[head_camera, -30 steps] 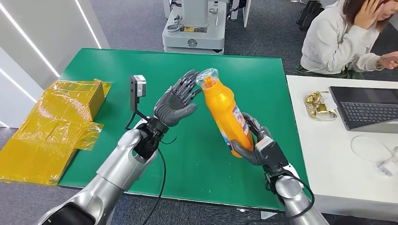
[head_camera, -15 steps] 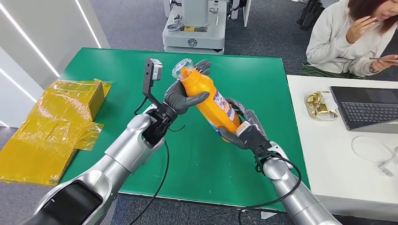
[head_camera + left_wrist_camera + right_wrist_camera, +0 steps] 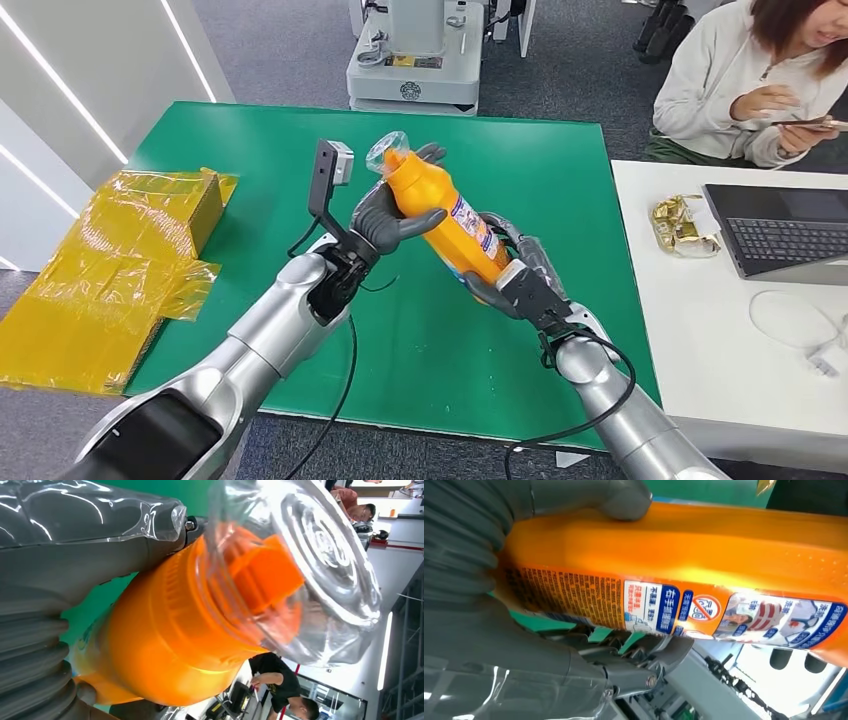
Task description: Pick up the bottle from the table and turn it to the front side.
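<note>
An orange bottle (image 3: 447, 222) with a clear cap hangs tilted above the green table (image 3: 230, 140), its cap end toward the far left. My left hand (image 3: 392, 215) grips its neck just below the cap. My right hand (image 3: 510, 278) holds its lower end from underneath. Up close in the left wrist view, the bottle (image 3: 170, 645) and its clear cap sit against my thumb. In the right wrist view the bottle's (image 3: 684, 560) printed label faces the camera, with my thumb pressed on its side.
Crumpled yellow film (image 3: 110, 270) lies over the table's left edge. A white table (image 3: 700, 330) on the right carries a laptop (image 3: 780, 230), a gold wrapper (image 3: 680, 225) and a cable. A person (image 3: 750, 80) sits at the far right. A grey machine base (image 3: 415, 60) stands behind the table.
My left hand, open beside the cap a second ago, has closed round the bottle's neck. The bottle has tipped further left and both hands have drawn closer together.
</note>
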`<state>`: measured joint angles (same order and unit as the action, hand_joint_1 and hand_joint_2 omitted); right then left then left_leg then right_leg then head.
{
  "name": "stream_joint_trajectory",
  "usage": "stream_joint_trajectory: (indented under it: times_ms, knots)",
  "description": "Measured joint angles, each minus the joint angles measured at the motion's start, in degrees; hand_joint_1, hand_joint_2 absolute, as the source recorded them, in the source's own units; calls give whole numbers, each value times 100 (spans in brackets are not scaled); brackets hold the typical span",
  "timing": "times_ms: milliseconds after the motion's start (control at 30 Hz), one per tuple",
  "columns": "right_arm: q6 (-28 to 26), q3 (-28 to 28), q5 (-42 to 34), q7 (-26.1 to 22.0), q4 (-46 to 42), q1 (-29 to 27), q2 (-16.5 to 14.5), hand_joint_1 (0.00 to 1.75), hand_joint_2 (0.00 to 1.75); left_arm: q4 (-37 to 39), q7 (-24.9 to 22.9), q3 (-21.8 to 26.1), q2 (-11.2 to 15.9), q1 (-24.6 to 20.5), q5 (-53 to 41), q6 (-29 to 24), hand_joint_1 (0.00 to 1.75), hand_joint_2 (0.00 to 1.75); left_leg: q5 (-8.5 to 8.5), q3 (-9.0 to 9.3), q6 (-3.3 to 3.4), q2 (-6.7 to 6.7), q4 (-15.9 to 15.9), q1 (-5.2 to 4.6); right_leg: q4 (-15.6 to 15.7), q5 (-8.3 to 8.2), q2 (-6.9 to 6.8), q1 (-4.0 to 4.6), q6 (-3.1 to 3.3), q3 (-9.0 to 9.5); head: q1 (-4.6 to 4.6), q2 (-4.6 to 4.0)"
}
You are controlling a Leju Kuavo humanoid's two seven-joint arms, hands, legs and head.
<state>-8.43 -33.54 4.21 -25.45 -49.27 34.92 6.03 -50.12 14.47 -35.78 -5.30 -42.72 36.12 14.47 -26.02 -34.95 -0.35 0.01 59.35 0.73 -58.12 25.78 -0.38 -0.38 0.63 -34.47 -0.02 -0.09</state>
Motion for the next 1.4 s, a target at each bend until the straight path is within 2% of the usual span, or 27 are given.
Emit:
stream_joint_trajectory:
  times_ms: [100,133,533,833,867,967,1000,1267,1333,1400]
  knots:
    - [-18,-24,-10,-18,48,10,-1,175,175,0,-2,1,-8,25,-10,-7,149,175,0,0,0,0,0,0,0,0,0,0,0,0,0,0]
    - [-24,-31,-14,-27,63,12,-1,175,175,0,-8,1,-11,33,-2,-5,175,175,0,0,0,0,0,0,0,0,0,0,0,1,0,0]
    - [-119,-84,-143,-77,185,40,0,175,175,-30,-608,64,-85,80,1144,103,175,175,0,0,0,0,1,0,0,0,0,0,0,0,0,0]
    - [-125,-130,-312,-188,245,76,21,171,175,-28,-686,107,-124,122,1920,85,175,175,0,1,0,1,1,0,0,0,1,0,0,-2,0,0]
    - [-125,-139,-329,-200,251,78,27,134,175,-28,-686,107,-125,124,1945,87,175,175,0,1,0,1,1,0,0,0,1,0,0,-2,0,0]
    - [-126,-166,-388,-248,266,89,53,7,175,-28,-682,107,-125,135,2016,91,175,175,0,1,0,1,1,0,1,0,2,0,0,-2,0,0]
    - [-127,-174,-416,-266,270,94,64,0,175,-28,-666,107,-125,141,2033,90,175,175,0,1,0,2,2,0,1,0,2,0,0,-3,-1,0]
    - [-150,-228,-581,-329,317,187,163,0,175,-26,-389,102,-126,176,1857,33,175,175,0,0,0,2,2,0,1,0,3,0,0,-4,-1,0]
    - [-168,-243,-647,-331,333,195,187,0,175,-26,-49,97,-124,165,1439,-166,175,175,0,-1,0,1,2,0,1,0,2,0,0,-4,-1,0]
    - [-194,-261,-738,-346,346,199,229,0,175,-4,482,92,-98,110,695,-548,175,175,0,-2,0,0,2,0,0,0,1,0,0,-4,0,0]
